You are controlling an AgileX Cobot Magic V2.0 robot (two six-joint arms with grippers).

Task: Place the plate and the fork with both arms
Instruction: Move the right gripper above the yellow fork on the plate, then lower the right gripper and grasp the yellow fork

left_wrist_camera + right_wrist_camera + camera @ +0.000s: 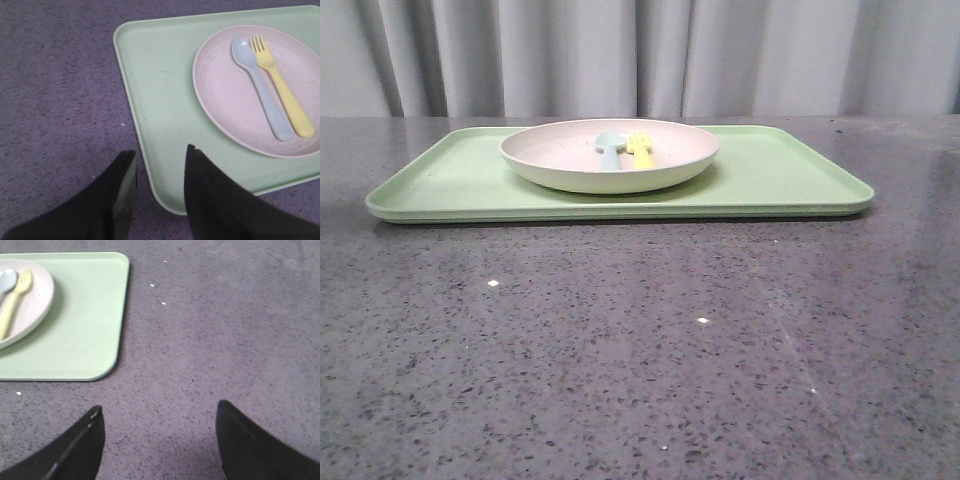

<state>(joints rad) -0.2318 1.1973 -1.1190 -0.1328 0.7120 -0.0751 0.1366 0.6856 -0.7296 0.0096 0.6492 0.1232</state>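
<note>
The plate (570, 165), pink-cream inside and greenish-cream outside, sits on the light green tray (790, 180). The yellow fork (641, 148) lies in the plate beside a pale blue spoon (609, 150). In the left wrist view the plate (225, 90), the fork (282, 92) and the spoon (262, 92) show on the tray (160, 90). My left gripper (159, 150) is open and empty over the tray's corner. My right gripper (159, 410) is open wide and empty above bare table, off the tray's corner (90, 335); the plate (37, 300) and fork (14, 300) show there. Neither arm shows in the front view.
The dark speckled table (640, 350) stretches in front of the tray. Grey curtains (640, 55) hang behind the table's far edge.
</note>
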